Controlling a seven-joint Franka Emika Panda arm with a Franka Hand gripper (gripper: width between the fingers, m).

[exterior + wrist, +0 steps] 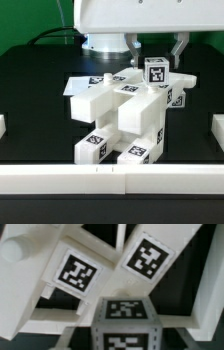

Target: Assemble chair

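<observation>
Exterior view. Item one: chair (125, 115), part-built from white tagged pieces, centre of frame on black table (30, 100). Item two: my gripper (156, 52), upper right, poised over block (155, 72) topping the chair; most likely clamped on it.

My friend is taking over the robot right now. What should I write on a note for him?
Hand: right above the chair's top block, one finger on each side. It is most likely gripping it.
Chair: partly built, standing in the middle of the black table.
Done: several white pieces are stacked together.
Left: check the top block is properly in place, then add any missing pieces.
</observation>
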